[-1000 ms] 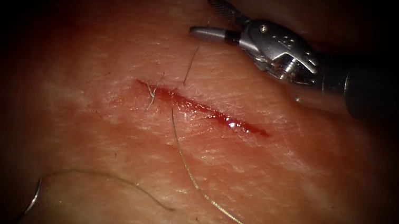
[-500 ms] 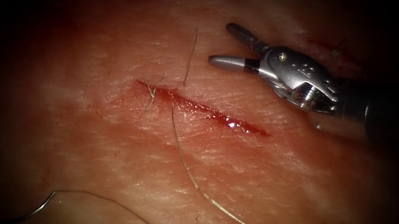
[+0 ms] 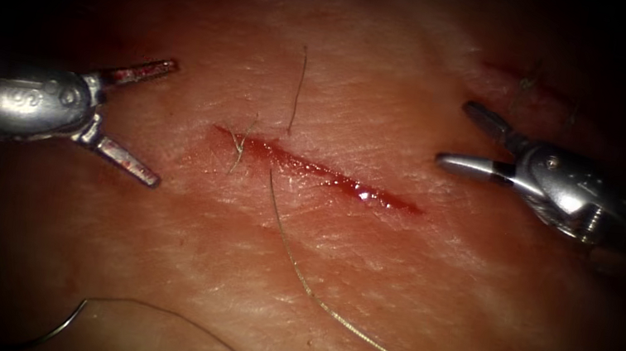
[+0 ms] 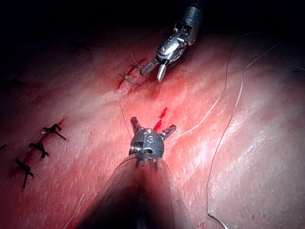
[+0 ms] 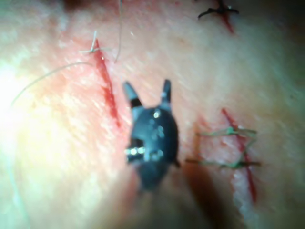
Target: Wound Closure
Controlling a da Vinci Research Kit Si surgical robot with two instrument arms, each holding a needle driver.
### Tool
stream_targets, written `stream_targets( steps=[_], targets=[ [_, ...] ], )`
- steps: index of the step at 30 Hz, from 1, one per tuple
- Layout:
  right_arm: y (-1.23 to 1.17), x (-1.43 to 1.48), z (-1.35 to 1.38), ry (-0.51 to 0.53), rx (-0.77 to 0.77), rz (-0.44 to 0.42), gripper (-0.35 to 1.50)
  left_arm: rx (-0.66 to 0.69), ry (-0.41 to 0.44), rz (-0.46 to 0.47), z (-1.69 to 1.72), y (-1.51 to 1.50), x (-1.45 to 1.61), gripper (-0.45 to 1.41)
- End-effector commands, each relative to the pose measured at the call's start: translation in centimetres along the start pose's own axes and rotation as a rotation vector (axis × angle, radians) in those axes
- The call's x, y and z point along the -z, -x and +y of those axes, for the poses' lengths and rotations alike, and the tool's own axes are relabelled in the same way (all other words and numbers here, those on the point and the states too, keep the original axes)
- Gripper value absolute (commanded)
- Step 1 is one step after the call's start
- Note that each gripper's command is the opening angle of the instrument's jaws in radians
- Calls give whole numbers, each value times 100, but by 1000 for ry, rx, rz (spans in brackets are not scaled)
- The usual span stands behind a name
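your left tool (image 3: 158, 119): jaws spread, empty. right tool (image 3: 453, 135): spread, empty. needle (image 3: 58, 328) loose on tissue (image 3: 397, 281), thread (image 3: 325, 307) trailing from cut (image 3: 314, 169).

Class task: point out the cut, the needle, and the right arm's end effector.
cut (image 3: 314, 169): endoscope view, its red middle.
needle (image 3: 58, 328): endoscope view, its curved body, lying on the tissue.
right end effector (image 3: 466, 137): endoscope view, between its open jaws, holding nothing.
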Motion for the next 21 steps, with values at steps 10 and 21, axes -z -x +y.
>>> stream_targets(
  steps=[10,21],
  targets=[
    [20,41,4,26,7,-25,137,-70,197,-84,46,10,-109,88],
    [29,39,-6,24,20,-37,134,-40,308,-124,89,-11,-128,88]
  ],
)
